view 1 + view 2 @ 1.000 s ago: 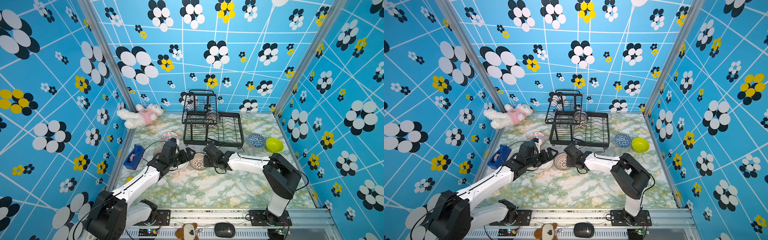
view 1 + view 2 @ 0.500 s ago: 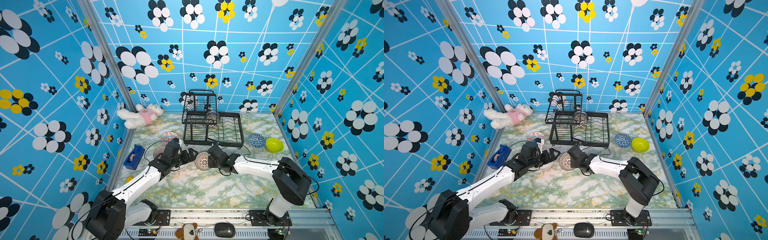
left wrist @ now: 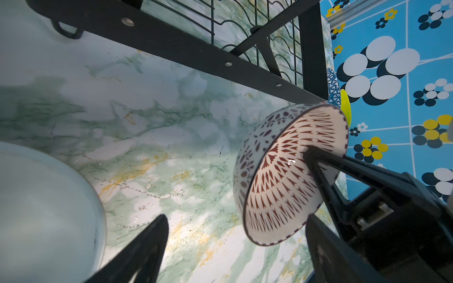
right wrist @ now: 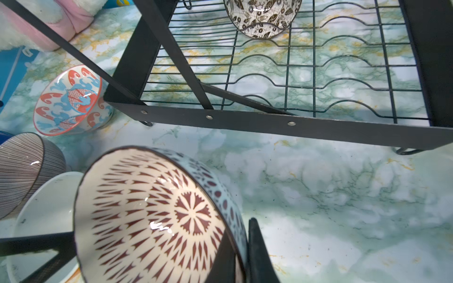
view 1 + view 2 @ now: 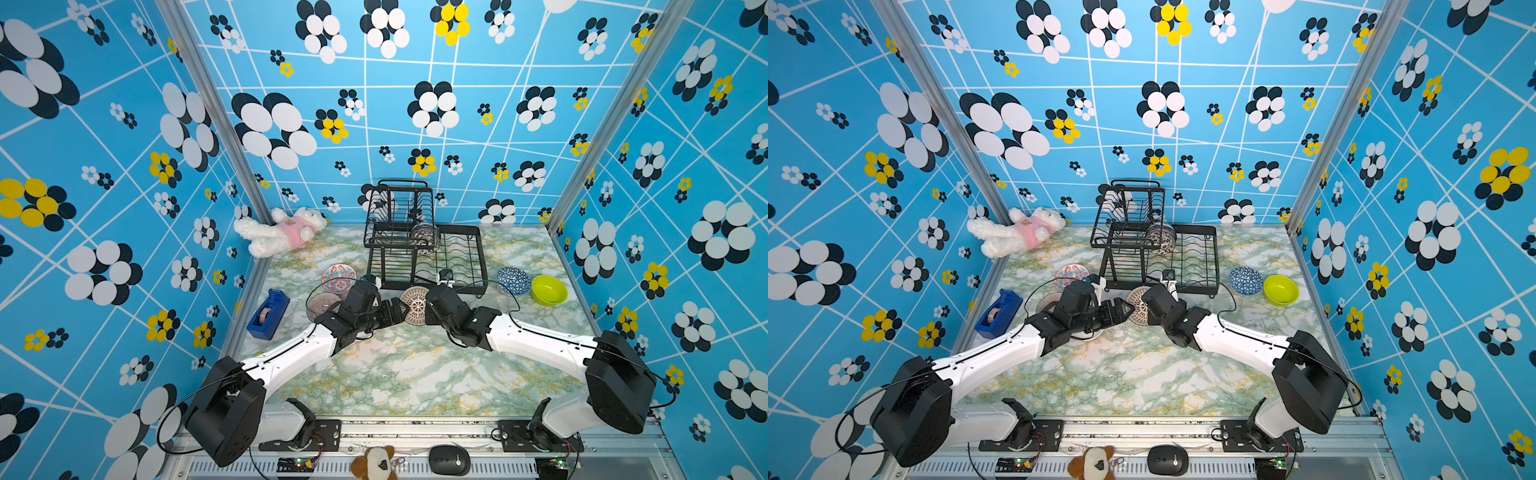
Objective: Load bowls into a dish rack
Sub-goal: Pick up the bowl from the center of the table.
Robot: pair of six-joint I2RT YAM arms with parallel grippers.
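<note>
Clamped on the rim of the maroon bowl (image 5: 414, 305): right pincer (image 4: 241, 235), one finger inside the bowl, the other against its outer wall. Bowl tipped on edge, patterned inside turned toward the near left, just in front of the near rail of the rack (image 4: 245, 120), over the table (image 5: 415, 374). Impossible to tell whether clear of the table or touching it.

Just left of that bowl: left pincer (image 5: 398, 311), fingers spread wide apart, gripping nothing, tips pointing right toward the bowl. Contact with the bowl not to be told.

Under the left wrist, on the table: white bowl (image 3: 49, 208), mouth up. Left of it, ribbed bowl (image 5: 324, 301). Farther back, close to the rack's near left corner, floral bowl (image 5: 338, 277), also on the table.

Right of the rack, on the table: blue bowl (image 5: 514, 280) and, just beside it on the right, green bowl (image 5: 549, 289), mouth up.

In the rack's lower tray, toward the far end and just right of the raised basket: black-and-white bowl (image 5: 424, 237), standing on edge among the wires.

At the table's far left corner: plush toy (image 5: 282, 232), lying by the wall. Along the left edge, nearer: tape dispenser (image 5: 268, 313).
</note>
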